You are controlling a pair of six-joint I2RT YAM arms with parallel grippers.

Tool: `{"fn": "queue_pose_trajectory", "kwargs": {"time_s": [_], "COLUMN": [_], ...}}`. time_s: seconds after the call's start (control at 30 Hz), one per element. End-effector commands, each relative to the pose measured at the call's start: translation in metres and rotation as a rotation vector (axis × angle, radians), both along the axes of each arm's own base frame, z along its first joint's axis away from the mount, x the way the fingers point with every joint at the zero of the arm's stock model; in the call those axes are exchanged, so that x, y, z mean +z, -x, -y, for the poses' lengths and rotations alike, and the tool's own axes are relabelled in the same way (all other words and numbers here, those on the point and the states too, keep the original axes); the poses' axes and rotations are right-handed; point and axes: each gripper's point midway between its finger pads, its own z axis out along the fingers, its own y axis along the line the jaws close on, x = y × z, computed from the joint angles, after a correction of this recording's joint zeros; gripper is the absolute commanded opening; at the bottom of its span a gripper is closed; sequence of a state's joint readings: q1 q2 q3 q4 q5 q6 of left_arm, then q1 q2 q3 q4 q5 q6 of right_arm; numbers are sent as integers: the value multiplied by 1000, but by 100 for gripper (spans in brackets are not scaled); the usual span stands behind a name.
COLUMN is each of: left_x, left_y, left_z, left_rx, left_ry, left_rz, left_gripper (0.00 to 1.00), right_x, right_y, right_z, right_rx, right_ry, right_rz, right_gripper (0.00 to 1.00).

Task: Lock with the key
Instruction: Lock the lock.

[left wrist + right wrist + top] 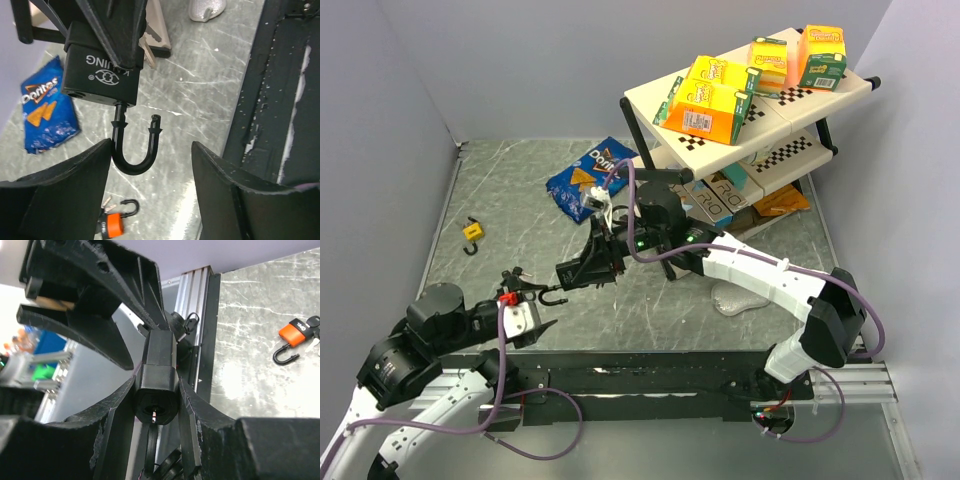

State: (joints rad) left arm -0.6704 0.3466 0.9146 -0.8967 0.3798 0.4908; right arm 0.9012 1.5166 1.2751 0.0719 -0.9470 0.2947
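Note:
My right gripper [582,272] is shut on a black padlock [102,75] and holds it above the table. The padlock's shackle [134,145] is open and points sideways between my left gripper's open fingers [65,190]. My left gripper [530,300] is empty. In the right wrist view the black padlock [156,390] sits between the right fingers, its keyhole facing the camera. An orange padlock [114,223] with an open shackle and keys [107,202] lies on the table under the left gripper; it also shows in the right wrist view [291,335].
A yellow padlock [472,231] lies at the left. A blue Doritos bag [588,180] lies at the back centre. A two-tier shelf [650,100] with yellow and orange boxes stands at the back right. A white crumpled object [738,298] lies by the right arm.

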Motion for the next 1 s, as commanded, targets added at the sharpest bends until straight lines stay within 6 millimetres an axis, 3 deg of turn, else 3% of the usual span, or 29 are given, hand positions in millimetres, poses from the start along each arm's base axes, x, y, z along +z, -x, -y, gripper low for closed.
{"fn": "queue_pose_trajectory", "kwargs": {"time_s": [0.0,0.3,0.57,0.83,0.97], "left_x": [-2,-9,1,3,0], "left_y": [2,-13,-19,-21,-18], "left_z": [6,6,23,30,30], "left_rx": [-5,63,16,-18,-39], "left_ry": [14,20,39,48,30], "left_rz": [-73,-77,-93,-75,-76], "left_gripper": [68,63,60,49,37], "right_x": [69,82,81,79,78], "right_y": [19,30,31,30,30], "right_z": [15,26,28,29,30], "right_rx": [84,135,145,140,136], "right_ry": [-203,-240,-253,-250,-245], "right_rz": [270,378,407,439,433], "right_gripper": [0,0,0,0,0]}}
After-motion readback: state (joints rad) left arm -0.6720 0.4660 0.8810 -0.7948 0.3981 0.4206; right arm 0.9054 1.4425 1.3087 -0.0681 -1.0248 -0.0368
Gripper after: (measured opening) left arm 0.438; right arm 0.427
